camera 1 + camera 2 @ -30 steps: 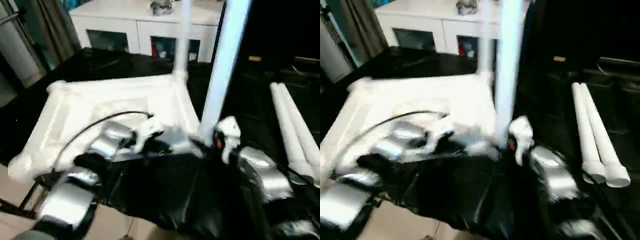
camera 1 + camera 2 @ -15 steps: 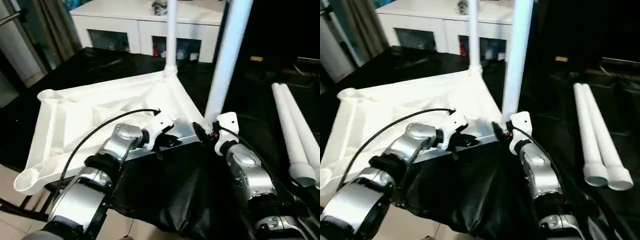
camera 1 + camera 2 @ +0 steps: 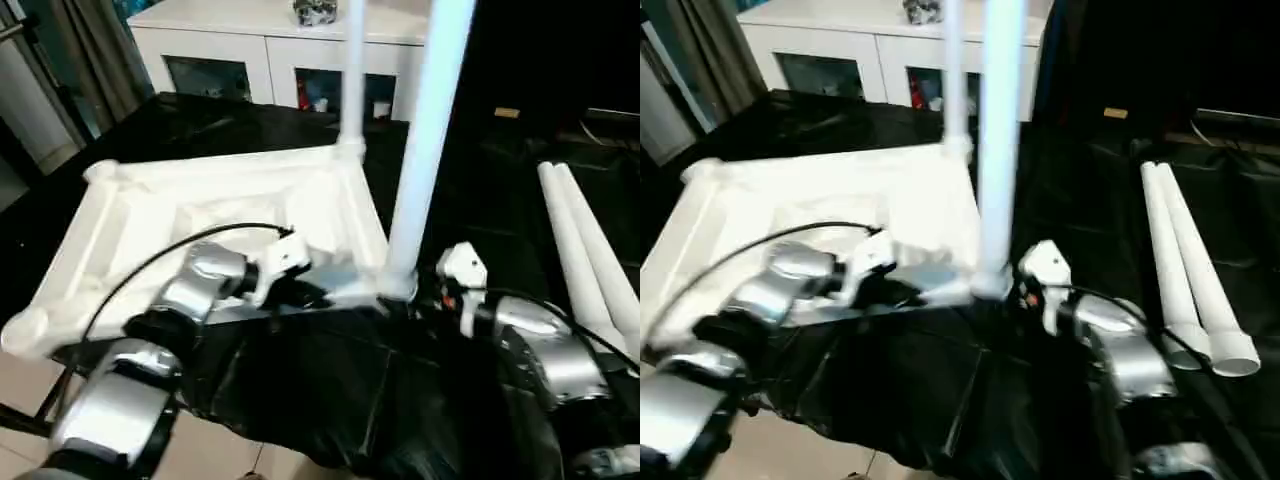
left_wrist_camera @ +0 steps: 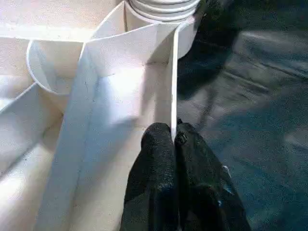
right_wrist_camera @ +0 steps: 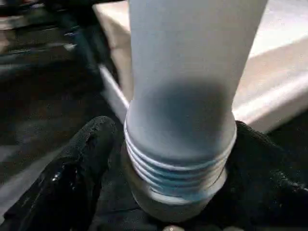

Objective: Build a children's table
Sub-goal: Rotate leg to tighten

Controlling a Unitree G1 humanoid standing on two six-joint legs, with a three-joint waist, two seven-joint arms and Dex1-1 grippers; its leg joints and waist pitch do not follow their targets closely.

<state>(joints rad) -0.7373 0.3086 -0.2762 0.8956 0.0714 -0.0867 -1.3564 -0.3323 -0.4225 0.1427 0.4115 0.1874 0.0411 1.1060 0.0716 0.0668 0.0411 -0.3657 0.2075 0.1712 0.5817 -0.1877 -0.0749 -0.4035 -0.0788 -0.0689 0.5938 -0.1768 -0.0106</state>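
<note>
Two white legs stand upright from the overturned tabletop [image 3: 220, 215], which lies ribbed side up on a table covered in black sheeting [image 3: 330, 400]. The far leg [image 3: 352, 70] rises from the tabletop's far right corner socket. The near leg [image 3: 420, 150] stands in the near right corner socket, closest to the robot.

At that near right corner, the right gripper [image 5: 168, 192] is clenched on the near leg: its two black fingers [image 5: 72, 178] sit on either side of the threaded base, just above the socket collar. The ridges of the thread are still visible above the collar.

Just left of that corner, the left gripper [image 4: 173, 139] pinches the tabletop's thin near edge wall, one black finger on each side of the wall and pressed against it. Beyond its fingertips the wall runs to the round socket that holds the near leg.

Off the tabletop's right side, well apart from it, the two remaining legs [image 3: 1185, 270] lie side by side on the black sheeting, touching along their length, with their wider ends toward the robot.

Beyond the tabletop's far edge stands a white cabinet [image 3: 270, 50] with glass doors.
</note>
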